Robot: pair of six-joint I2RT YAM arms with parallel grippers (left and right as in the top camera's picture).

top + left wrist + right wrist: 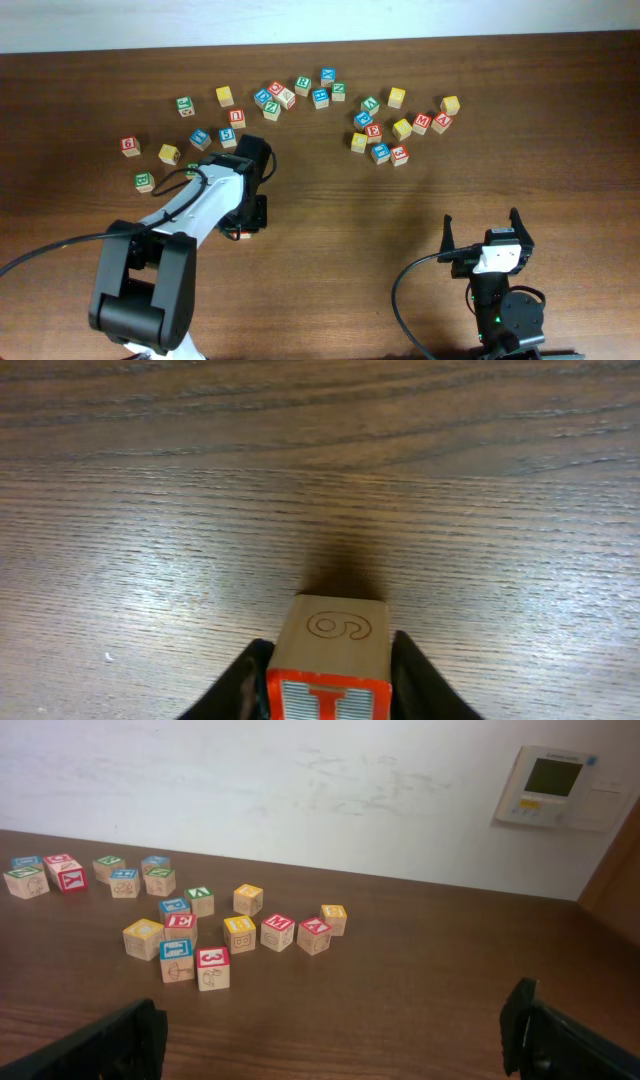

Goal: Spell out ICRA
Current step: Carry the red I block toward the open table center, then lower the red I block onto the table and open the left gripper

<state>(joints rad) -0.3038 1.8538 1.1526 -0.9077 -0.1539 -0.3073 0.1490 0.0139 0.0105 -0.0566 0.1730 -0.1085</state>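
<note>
Left gripper [245,226]: pinching the I cube [330,650] from both sides, low over the table [300,480], near-left of centre.
Right gripper [487,238]: spread wide, empty, near-right.
Scattered cubes [380,125]: far side, in loose clusters.
Done: no letter laid in a row yet.
Remaining: setting I down, then three more letters, too small to pick out.

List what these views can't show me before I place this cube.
- Left wrist: the held cube has its red letter cut off by the bottom edge.
- Overhead: the left gripper has its grip hidden under its own wrist.
- Overhead: lettering on the scattered cubes is too small to read surely.
</note>
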